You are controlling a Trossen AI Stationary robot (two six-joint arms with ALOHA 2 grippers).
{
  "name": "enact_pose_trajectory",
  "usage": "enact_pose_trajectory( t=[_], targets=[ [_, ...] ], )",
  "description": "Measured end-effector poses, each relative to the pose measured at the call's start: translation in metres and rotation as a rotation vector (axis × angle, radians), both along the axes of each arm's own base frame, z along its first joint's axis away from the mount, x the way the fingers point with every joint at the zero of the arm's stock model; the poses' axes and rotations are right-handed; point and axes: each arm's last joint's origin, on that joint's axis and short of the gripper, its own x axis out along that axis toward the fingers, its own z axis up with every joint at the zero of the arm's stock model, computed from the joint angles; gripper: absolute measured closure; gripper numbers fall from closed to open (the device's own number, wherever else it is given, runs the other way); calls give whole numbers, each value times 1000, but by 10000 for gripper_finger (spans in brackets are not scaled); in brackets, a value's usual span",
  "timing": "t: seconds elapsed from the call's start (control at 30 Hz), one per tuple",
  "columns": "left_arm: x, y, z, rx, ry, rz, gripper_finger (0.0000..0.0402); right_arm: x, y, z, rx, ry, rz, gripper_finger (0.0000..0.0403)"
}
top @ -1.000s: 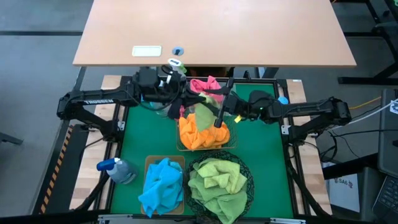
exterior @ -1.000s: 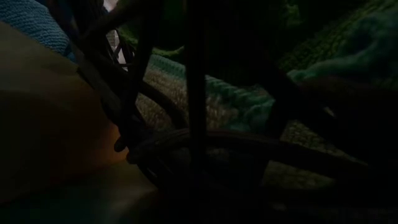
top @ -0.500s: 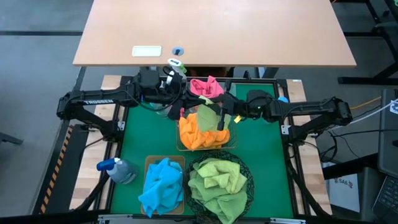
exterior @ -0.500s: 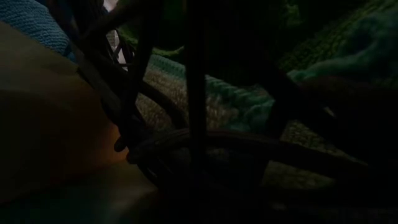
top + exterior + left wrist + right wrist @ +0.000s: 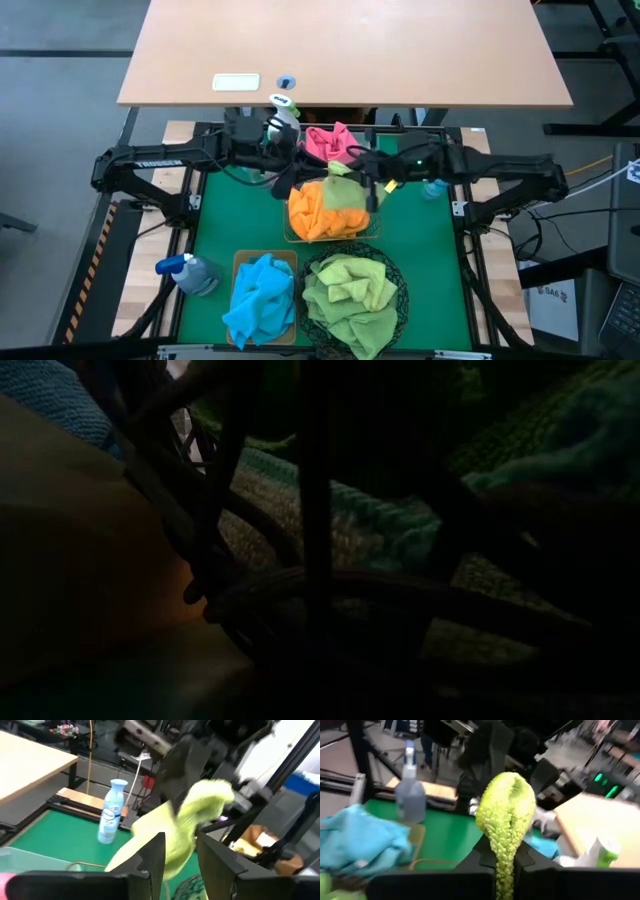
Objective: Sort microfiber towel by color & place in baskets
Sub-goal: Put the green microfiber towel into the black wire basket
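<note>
A yellow-green towel point(image 5: 338, 186) hangs in the air between my two grippers, over a wire basket point(image 5: 372, 232) of orange towels point(image 5: 318, 215). My right gripper point(image 5: 368, 186) is shut on it. My left gripper point(image 5: 181, 851) stands open, and the towel point(image 5: 190, 817) is beyond its fingertips. Pink towels point(image 5: 328, 140) fill a basket at the back. Blue towels point(image 5: 262, 296) lie in the tan bin point(image 5: 240, 262), and green towels point(image 5: 350, 290) in the round black basket point(image 5: 400, 290). My right gripper pinches a bunched fold of the towel point(image 5: 504, 851) between its two fingers, coming nearly level from the table's right. The fold bulges out beyond the fingers point(image 5: 526, 859), and the towel hangs clear of the baskets. I cannot tell whether my left gripper touches the towel.
A blue spray bottle point(image 5: 190, 272) stands at the front left of the green mat. A second bottle with a white and green top point(image 5: 282, 106) stands at the back edge. The low view shows the black basket's wires point(image 5: 310, 540) close up, with towels behind them.
My right gripper has swung up from pointing down over the orange towels to nearly level. The yellow-green towel, which hung from my left gripper, now stretches between the two grippers.
</note>
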Motion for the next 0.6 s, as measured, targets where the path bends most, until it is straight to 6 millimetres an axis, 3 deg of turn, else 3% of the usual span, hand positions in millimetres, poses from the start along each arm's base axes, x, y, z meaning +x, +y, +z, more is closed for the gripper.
enact_pose_trajectory(
  t=[0.17,0.33,0.6],
  targets=[
    [-1,2,-7,77,68,11,295,-13,17,19,71,71,38,395],
    [-5,9,-15,74,160,32,295,-25,46,43,110,28,181,397],
    [-9,13,-24,57,261,42,295,-42,89,62,237,-19,323,399]
  ],
)
